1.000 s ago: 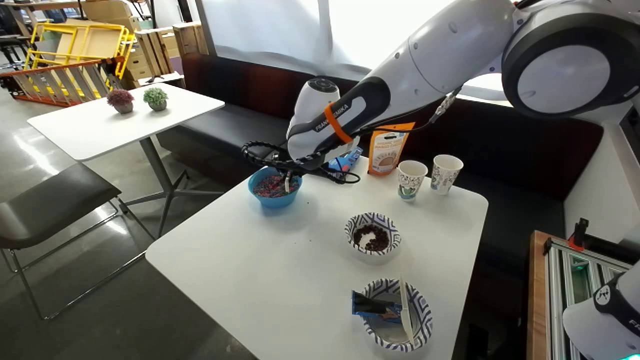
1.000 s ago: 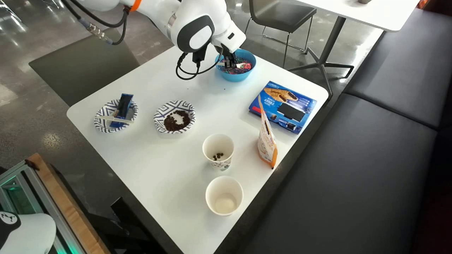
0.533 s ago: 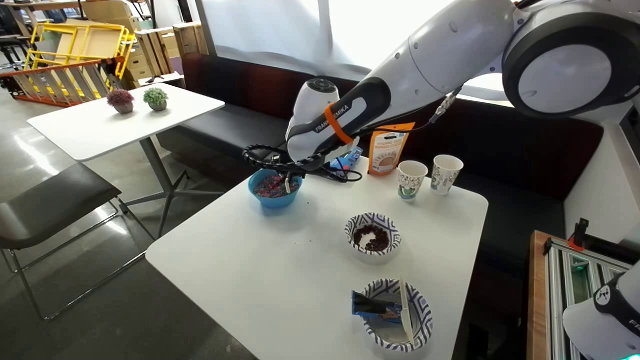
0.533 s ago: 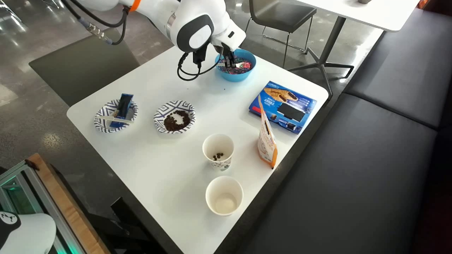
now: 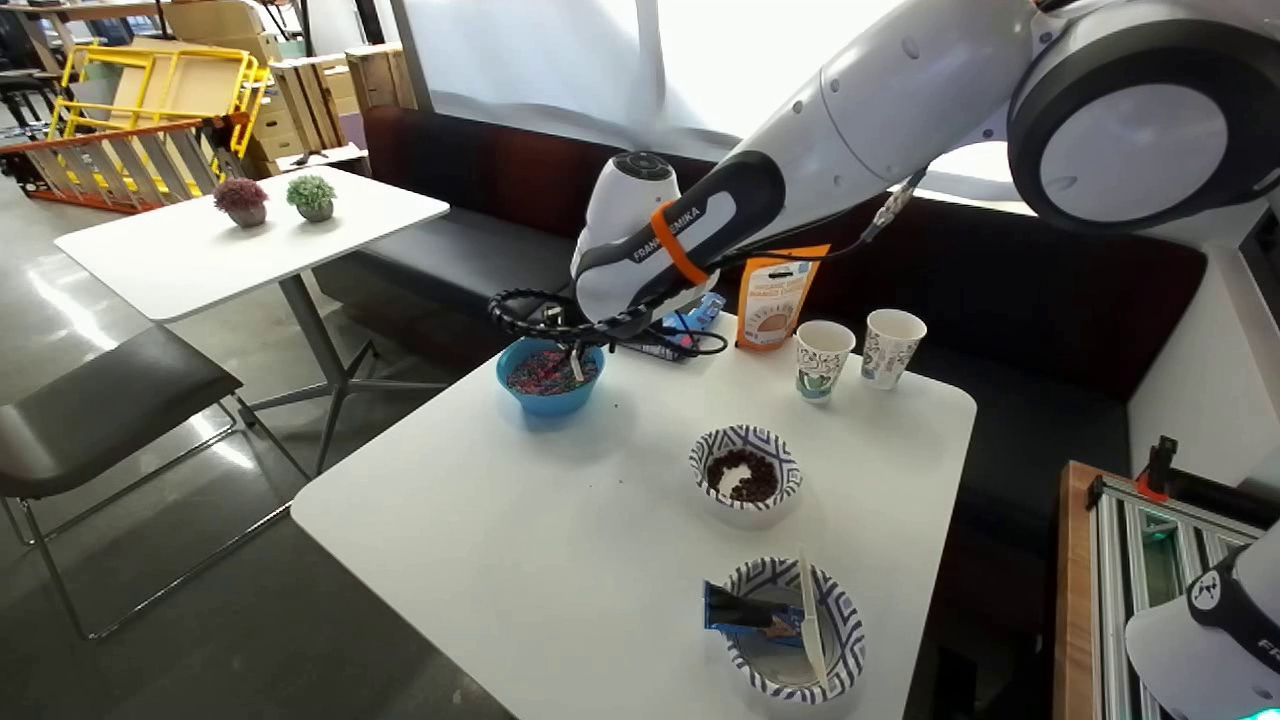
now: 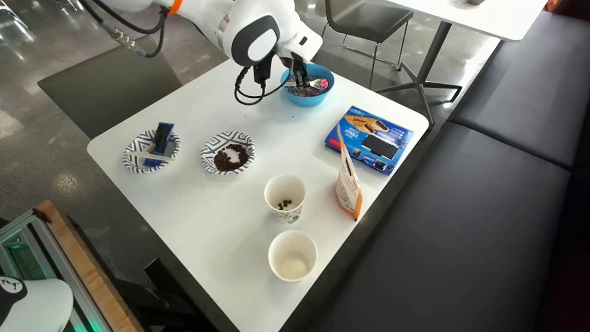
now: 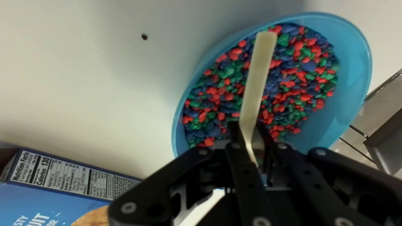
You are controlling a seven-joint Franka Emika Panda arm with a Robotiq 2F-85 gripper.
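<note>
Up a touch since a second ago, the arm (image 5: pixel 800 165)! Blue box (image 7: pixel 62 199) flat on the counter (image 7: pixel 94 94) at the wrist view's left, then the fingers (image 7: pixel 238 160), pinched narrow on a pale spoon (image 7: pixel 257 78), over pebbles (image 7: pixel 216 97) in the blue bowl (image 7: pixel 353 69).

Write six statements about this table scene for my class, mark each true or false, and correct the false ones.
1. The gripper holds a spoon at the blue bowl. True.
2. Everything in that bowl is red. False: the pebbles are red, green and blue.
3. A wrapper sticks out of a patterned bowl. True.
4. Both paper cups show dark bits inside. False: in an exterior view, one cup shows dark bits, the other cup none.
5. The orange pouch lies flat. False: the orange pouch stands upright.
6. A blue box lies on the table. True.
</note>
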